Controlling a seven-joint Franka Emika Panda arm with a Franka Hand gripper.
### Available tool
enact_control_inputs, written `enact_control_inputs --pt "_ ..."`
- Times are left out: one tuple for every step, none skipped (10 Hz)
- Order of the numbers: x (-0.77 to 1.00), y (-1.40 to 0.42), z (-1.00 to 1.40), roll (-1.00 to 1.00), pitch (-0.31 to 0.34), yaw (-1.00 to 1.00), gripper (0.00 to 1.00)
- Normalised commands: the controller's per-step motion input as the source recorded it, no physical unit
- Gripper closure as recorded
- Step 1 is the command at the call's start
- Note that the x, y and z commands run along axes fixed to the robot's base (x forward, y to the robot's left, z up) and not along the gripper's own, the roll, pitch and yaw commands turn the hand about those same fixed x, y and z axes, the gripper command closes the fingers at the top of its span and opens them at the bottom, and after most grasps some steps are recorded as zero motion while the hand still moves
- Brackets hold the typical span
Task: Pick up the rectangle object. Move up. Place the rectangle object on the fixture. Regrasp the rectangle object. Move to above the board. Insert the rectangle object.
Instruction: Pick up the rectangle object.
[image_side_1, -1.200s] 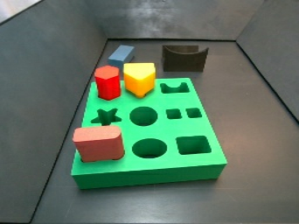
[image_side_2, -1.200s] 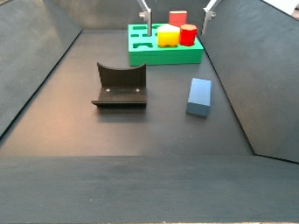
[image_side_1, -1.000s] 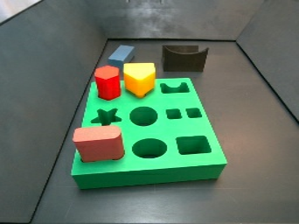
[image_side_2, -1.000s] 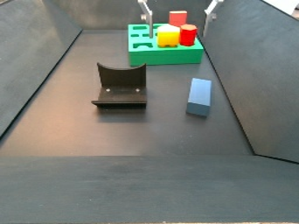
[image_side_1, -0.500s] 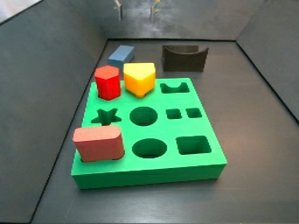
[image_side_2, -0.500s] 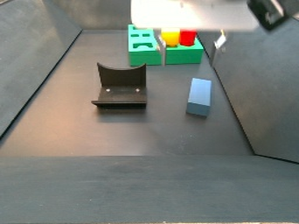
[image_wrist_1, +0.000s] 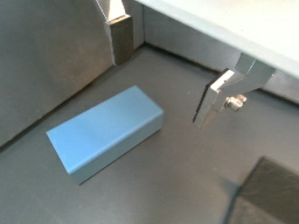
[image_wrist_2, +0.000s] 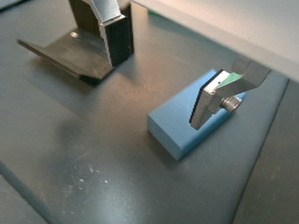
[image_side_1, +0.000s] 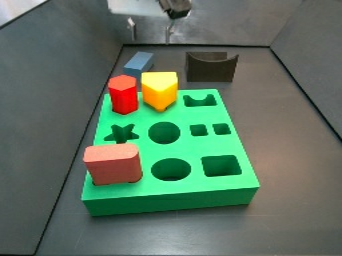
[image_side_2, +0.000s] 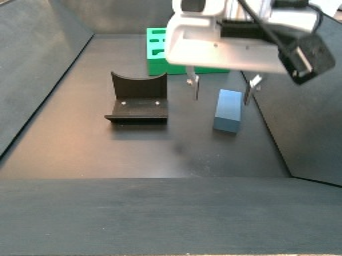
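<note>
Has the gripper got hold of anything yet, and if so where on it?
Nothing is held. The gripper hangs open above the slate-blue rectangular block, which lies flat on the floor, untouched by either finger.

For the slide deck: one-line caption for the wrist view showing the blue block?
Open gripper above the rectangle object, which lies flat on the dark floor, ungrasped.

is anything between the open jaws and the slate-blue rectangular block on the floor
Nothing visible. The gripper hangs above the slate-blue rectangular block, jaws open, with only bare dark floor around the block. The dark fixture sits off to one side.
</note>
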Motion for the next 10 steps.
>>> enact_control_inputs --pt "-0.05 0.00 -0.66 -0.03 -0.097 -0.13 0.00" --pt "-0.10 0.00 -0.68 -0.01 -0.106 -0.11 0.00" --pt "-0.14 0.00 -0.66 0.00 -0.093 -0.09 0.00" --pt "-0.15 0.00 -0.63 0.00 -0.087 -0.11 0.00" --pt "-0.23 0.00 -0.63 0.00 -0.099 -0.20 0.00" --pt "-0.28 -0.01 -0.62 0.00 -0.116 -0.40 0.00" --pt "-0.20 -0.03 -0.65 0.00 -0.111 -0.43 0.00" --pt "-0.01 0.01 -0.18 -0.03 -0.021 -0.27 0.00" --pt "0.00 0.00 0.00 -0.03 0.023 0.00 0.00" --pt "0.00 0.00 0.00 0.00 0.000 0.00 0.00"
